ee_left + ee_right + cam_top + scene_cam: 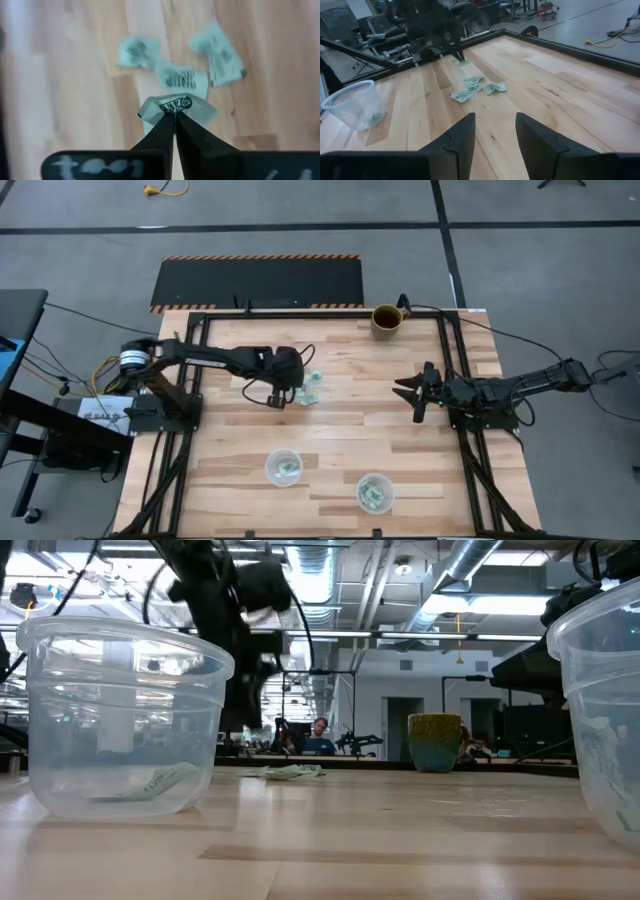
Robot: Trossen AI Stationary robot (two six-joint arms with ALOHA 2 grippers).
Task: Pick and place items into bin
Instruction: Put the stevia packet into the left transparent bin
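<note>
Several small mint-green and whitish pieces (312, 387) lie flat in a loose group on the wooden table; they also show in the left wrist view (182, 77) and the right wrist view (475, 88). My left gripper (298, 387) is above the group's near-left side, shut on one mint-green piece (175, 107). My right gripper (410, 391) is open and empty near the table's right side, its fingers (462, 137) pointing toward the group. Two clear round cups (283, 468) (375, 492) stand near the front edge, each with a few pieces inside. My left gripper pinches one mint-green piece by its edge (173, 111) between its two fingertips, coming from above and pointing down. The piece spreads out past the fingertips. In the right wrist view the fingertips (460, 58) are above the table, so the piece looks lifted clear.
A brown mug (387, 319) stands at the far edge, right of centre. The cups stand close to the low camera (125, 720) (600, 710). Black frame rails (455, 350) run along the table's sides. A person (320, 735) sits in the room beyond.
</note>
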